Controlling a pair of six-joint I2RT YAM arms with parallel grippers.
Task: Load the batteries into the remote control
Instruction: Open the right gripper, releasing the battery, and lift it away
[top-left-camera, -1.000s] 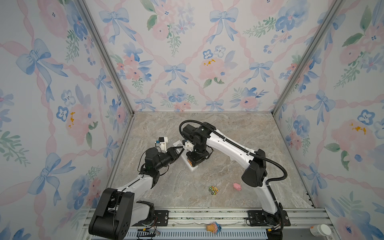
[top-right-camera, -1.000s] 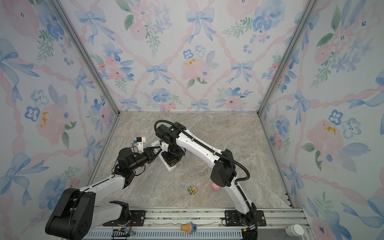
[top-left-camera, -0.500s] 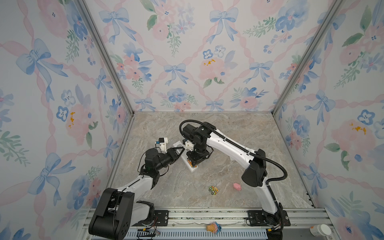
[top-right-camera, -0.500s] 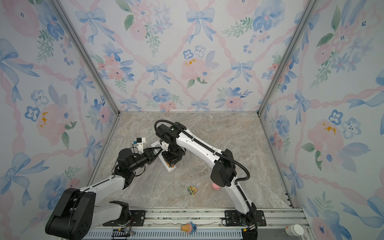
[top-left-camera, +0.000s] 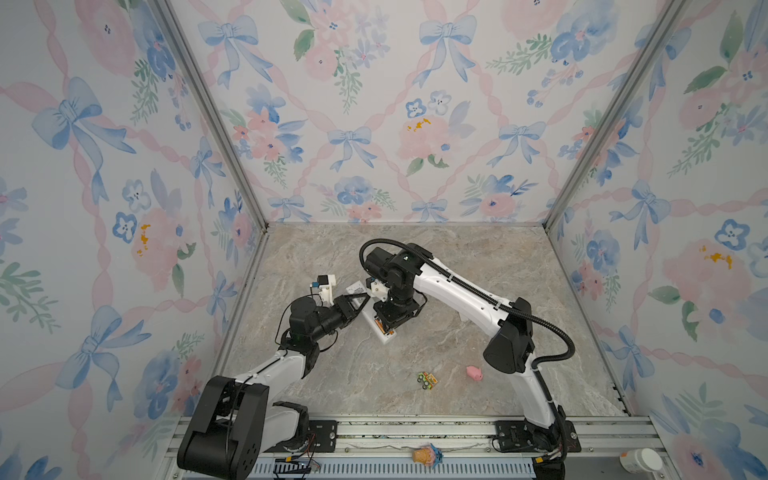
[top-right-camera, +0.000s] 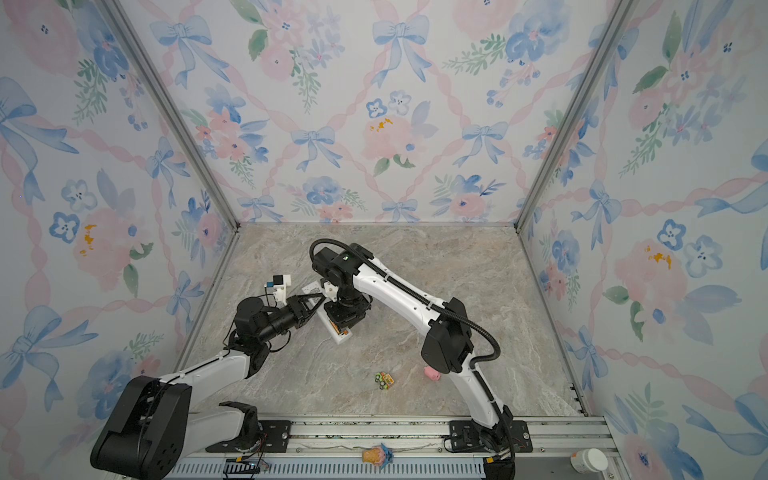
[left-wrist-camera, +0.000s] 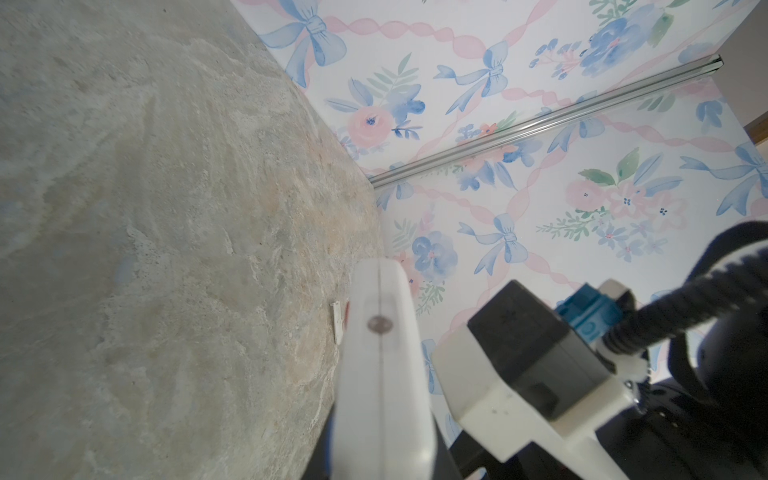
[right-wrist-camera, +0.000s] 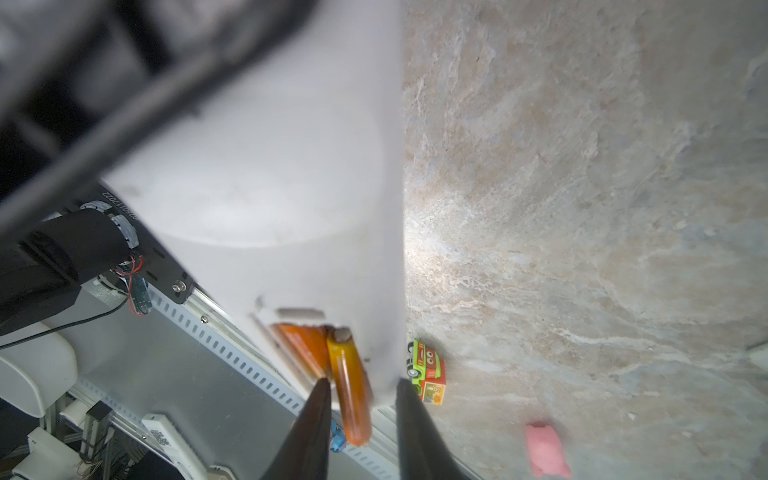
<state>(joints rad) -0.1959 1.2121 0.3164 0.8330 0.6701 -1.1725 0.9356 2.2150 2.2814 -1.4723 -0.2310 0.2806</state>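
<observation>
Marble tabletop (top-left-camera: 478, 266) floors a booth papered with blue bows and pink flowers. At the left we see the left gripper (top-left-camera: 360, 298) closed tight on the far end of the remote control (top-left-camera: 385, 336); its white seamed edge fills the middle of the left wrist view (left-wrist-camera: 380, 374). In both top views it slants toward the front rail, plain back up. At its front end we find the batteries (right-wrist-camera: 347, 386): one lies sunk in the open back, the other tilts out past the edge. Around that one stands the right gripper (right-wrist-camera: 361, 384), pointing down, jaws partway apart and clamping nothing; one finger (right-wrist-camera: 320, 415) is just beside the battery, its partner clear of it. Further right, a green and orange toy truck (top-left-camera: 428, 380) and a pink pig toy (top-left-camera: 474, 372) lie well apart from the remote control.
</observation>
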